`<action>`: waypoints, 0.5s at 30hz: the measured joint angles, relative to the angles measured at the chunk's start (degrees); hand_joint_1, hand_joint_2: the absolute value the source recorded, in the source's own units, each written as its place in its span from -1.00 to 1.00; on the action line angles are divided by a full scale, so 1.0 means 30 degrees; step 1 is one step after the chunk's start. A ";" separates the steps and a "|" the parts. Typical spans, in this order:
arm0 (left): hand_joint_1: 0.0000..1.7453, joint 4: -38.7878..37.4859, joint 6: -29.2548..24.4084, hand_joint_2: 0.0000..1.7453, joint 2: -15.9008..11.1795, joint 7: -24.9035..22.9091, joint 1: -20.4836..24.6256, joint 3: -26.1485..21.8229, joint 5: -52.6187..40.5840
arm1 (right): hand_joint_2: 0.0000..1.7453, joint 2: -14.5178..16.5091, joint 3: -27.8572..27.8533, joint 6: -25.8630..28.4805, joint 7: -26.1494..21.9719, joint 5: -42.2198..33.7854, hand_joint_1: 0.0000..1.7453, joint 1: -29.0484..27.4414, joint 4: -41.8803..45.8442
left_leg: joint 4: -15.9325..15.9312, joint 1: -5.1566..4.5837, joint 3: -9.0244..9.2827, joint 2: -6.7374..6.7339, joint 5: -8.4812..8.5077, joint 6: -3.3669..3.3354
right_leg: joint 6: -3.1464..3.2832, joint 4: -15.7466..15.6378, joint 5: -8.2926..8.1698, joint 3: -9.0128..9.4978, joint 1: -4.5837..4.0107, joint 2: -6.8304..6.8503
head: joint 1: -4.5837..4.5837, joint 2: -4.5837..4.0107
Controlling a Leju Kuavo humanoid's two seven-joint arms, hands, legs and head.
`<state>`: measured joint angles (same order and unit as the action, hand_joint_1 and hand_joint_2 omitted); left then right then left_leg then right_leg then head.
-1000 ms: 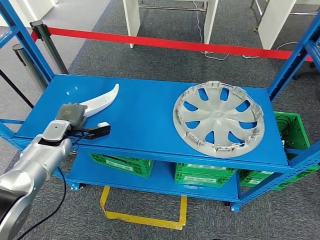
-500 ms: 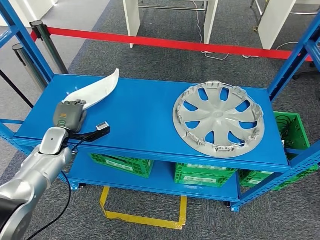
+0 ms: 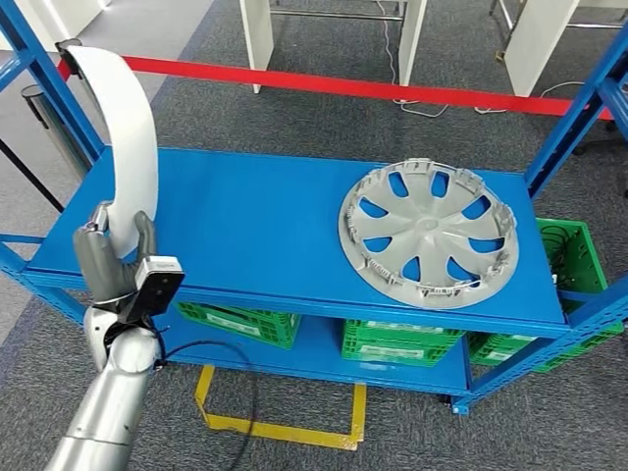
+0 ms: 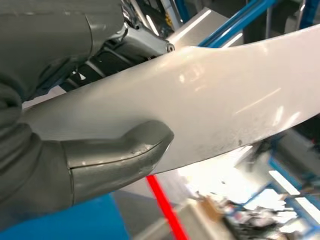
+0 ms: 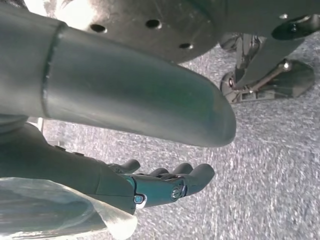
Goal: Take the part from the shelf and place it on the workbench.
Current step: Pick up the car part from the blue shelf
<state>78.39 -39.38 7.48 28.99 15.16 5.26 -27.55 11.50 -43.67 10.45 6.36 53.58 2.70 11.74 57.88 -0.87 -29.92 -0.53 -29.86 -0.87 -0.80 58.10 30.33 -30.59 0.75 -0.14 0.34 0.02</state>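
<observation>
The left hand grips the lower end of the white curved part, holding it up off the blue shelf above the shelf's front left corner. The part's long axis stands nearly upright in the head view: from the hand it rises and arcs over toward the far left, its upper tip ending near the blue corner post. Its smooth, glossy face is turned toward the camera.

In the left wrist view the thick grey thumb presses flat against the part's pale surface, and the darker fingers lie behind the part, so it is clamped between thumb and fingers. This close view also shows fine specks and soft reflections on the white surface, which the head view does not resolve.

The grey wheel cover lies flat on the right half of the shelf, close to its front edge and well apart from the part. Green crates sit on the lower level, and a red barrier tape runs behind the shelf.

The right hand hangs over grey carpet in the right wrist view, its dark fingers lightly bent, side by side, holding nothing.

No writing or label can be read anywhere.
</observation>
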 joint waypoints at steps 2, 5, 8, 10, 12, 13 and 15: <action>1.00 0.1457 0.0623 1.00 0.0069 0.0870 -0.0831 0.0309 0.1857 | -1.00 0.0000 0.0000 0.0151 -0.0004 0.0158 -1.00 -0.0021 0.0000 | 0.0014 -0.0004 0.0001 -0.0007 -0.0001 -0.0001 | -0.0007 -0.0005 -0.0006 0.0004 0.0004 -0.0022 | 0.0002 0.0000; 1.00 0.4276 0.2007 1.00 0.0189 0.1779 -0.2572 0.1171 0.4313 | -1.00 -0.0004 -0.0013 0.0361 -0.0062 0.0352 -1.00 -0.0081 0.0002 | 0.0078 -0.0032 -0.0025 -0.0006 -0.0020 -0.0030 | -0.0037 -0.0020 -0.0022 -0.0001 0.0021 -0.0010 | 0.0000 0.0000; 1.00 0.6538 0.2264 1.00 0.0237 0.2170 -0.4158 0.2109 0.4916 | -1.00 -0.0047 -0.0120 0.0452 -0.0421 0.0157 -1.00 -0.0069 0.0035 | 0.0131 -0.0061 -0.0054 -0.0003 -0.0062 -0.0097 | -0.0075 -0.0020 -0.0022 -0.0002 0.0042 -0.0004 | 0.0000 0.0000; 1.00 0.7560 0.2266 1.00 0.0251 0.2528 -0.5065 0.2573 0.5237 | -1.00 -0.0148 -0.0397 0.0393 -0.0960 -0.0211 -1.00 -0.0048 0.0089 | 0.0178 -0.0101 -0.0074 -0.0002 -0.0094 -0.0167 | -0.0163 -0.0027 -0.0029 0.0000 0.0082 -0.0001 | 0.0002 0.0000; 1.00 0.8274 0.2535 1.00 0.0249 0.2785 -0.5764 0.2980 0.5630 | -1.00 -0.0313 -0.0705 0.0313 -0.1659 -0.0450 -1.00 -0.0009 0.0153 | 0.0211 -0.0148 -0.0100 0.0002 -0.0055 -0.0289 | -0.0329 -0.0068 -0.0099 0.0016 0.0132 0.0011 | 0.0007 0.0000; 1.00 0.8538 0.2737 1.00 0.0249 0.2836 -0.6014 0.3156 0.5819 | -1.00 -0.0409 -0.0839 0.0300 -0.1992 -0.0542 -1.00 0.0020 0.0186 | 0.0119 -0.0117 -0.0093 -0.0007 0.0037 -0.0392 | -0.0421 -0.0088 -0.0109 0.0030 0.0133 0.0016 | 0.0007 0.0000; 1.00 0.8894 0.3064 1.00 0.0257 0.2875 -0.6359 0.3437 0.6117 | -1.00 -0.0592 -0.1073 0.0299 -0.2410 -0.0701 -1.00 0.0079 0.0235 | -0.0132 -0.0010 -0.0071 -0.0055 0.0288 -0.0613 | -0.0547 0.0264 0.0299 -0.0166 0.0110 0.0019 | -0.0026 0.0000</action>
<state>105.07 -30.19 8.25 37.62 -3.92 15.57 -9.20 9.72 -46.89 11.34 -0.87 51.47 2.93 12.44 57.49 -0.90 -30.14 -0.70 -29.00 -2.71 -2.44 58.89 31.22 -31.09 1.08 -0.08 0.26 0.02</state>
